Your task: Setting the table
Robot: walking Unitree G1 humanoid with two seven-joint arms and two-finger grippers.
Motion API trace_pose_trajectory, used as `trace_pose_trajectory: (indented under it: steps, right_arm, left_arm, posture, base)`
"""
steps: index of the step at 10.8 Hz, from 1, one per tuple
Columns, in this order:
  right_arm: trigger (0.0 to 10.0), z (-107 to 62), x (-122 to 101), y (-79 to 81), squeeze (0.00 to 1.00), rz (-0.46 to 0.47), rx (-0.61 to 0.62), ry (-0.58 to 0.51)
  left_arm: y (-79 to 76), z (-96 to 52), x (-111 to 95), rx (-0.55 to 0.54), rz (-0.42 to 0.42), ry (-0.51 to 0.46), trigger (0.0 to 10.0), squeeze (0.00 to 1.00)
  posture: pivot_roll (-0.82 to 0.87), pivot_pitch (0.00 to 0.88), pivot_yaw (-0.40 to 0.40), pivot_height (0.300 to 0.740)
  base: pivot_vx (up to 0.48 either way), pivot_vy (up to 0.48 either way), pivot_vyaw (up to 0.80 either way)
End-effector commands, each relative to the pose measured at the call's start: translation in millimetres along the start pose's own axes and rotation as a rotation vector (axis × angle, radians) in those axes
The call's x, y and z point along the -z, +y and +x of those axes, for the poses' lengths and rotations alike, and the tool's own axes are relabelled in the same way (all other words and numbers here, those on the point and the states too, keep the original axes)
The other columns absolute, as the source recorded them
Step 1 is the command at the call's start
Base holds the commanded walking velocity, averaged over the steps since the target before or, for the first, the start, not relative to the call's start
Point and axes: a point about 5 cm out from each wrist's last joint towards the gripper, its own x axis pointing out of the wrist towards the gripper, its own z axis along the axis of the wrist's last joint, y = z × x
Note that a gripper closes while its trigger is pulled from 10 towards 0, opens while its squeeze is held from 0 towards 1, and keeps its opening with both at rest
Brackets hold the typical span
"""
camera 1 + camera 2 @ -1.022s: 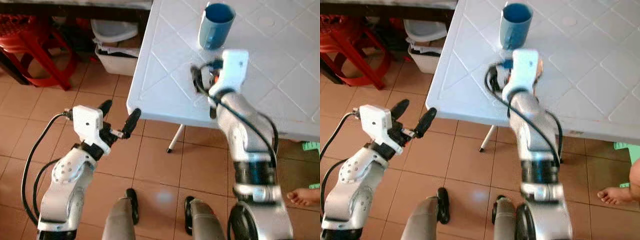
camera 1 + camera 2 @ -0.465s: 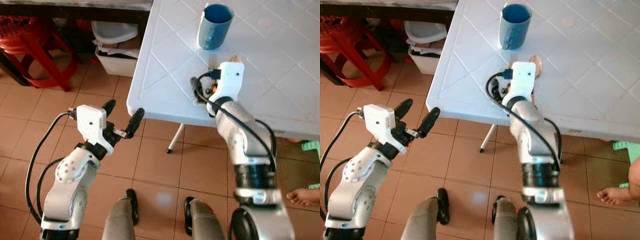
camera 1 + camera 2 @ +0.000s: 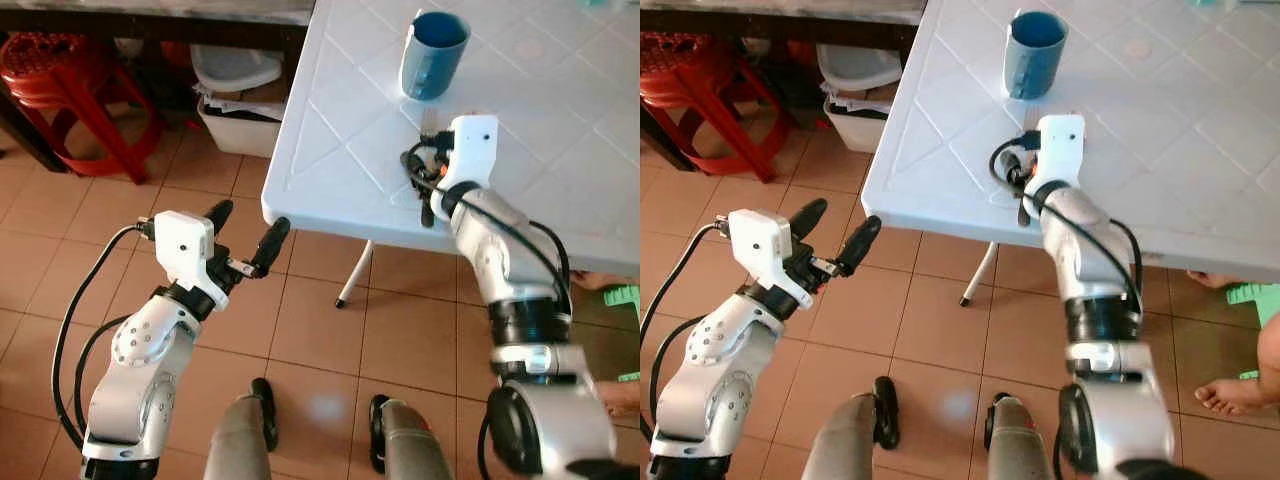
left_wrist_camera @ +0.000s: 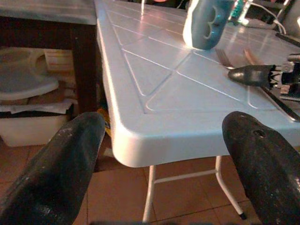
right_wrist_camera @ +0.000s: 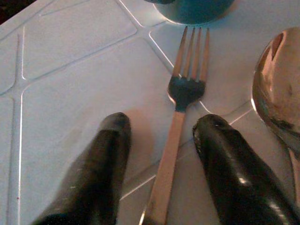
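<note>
A blue mug (image 3: 432,55) stands on the white plastic table (image 3: 330,150) near its left corner. Just in front of the mug lie a silver fork (image 5: 180,126) and a spoon (image 5: 279,93), side by side. My right gripper (image 5: 161,123) rests low over the table and points at the mug. It is open, one finger on each side of the fork's handle and neither touching it. My left gripper (image 3: 248,220) hangs open over the tiled floor, left of the table corner, with nothing in it.
A red plastic stool (image 3: 60,80) and a white lidded bin (image 3: 240,100) stand on the floor to the left, beside a dark table. A thin white table leg (image 3: 355,275) comes down near my feet. A person's foot (image 3: 1230,395) is at the right.
My right gripper has drawn back a little from the mug toward the table's near edge, uncovering the fork's tines. The left arm has hardly moved.
</note>
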Motion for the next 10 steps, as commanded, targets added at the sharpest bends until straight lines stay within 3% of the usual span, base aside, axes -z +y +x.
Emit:
trace_pose_trajectory:
  steps: [1, 6, 10]
  right_arm:
    - [0.0, 2.3, 22, -4.3, 0.00, 0.022, 0.005, 0.096]
    - [0.0, 6.6, 42, -20.8, 0.00, 0.105, 0.026, 0.157]
    - [0.0, 4.7, 54, -19.9, 0.00, 0.118, 0.029, 0.177]
  left_arm:
    - [-1.2, -2.6, 3, 0.013, -0.002, 0.015, 10.0, 0.00]
    - [-8.0, -4.8, 3, 0.062, -0.015, 0.020, 10.0, 0.00]
    - [-16.7, -2.9, -1, 0.128, -0.031, 0.007, 10.0, 0.00]
  posture:
    - [-0.01, 0.299, 0.042, 0.740]
    - [-0.01, 0.307, 0.044, 0.740]
    - [-0.01, 0.306, 0.045, 0.740]
  base:
    - [0.000, 0.000, 0.00]
    - [0.000, 0.000, 0.00]
    - [0.000, 0.000, 0.00]
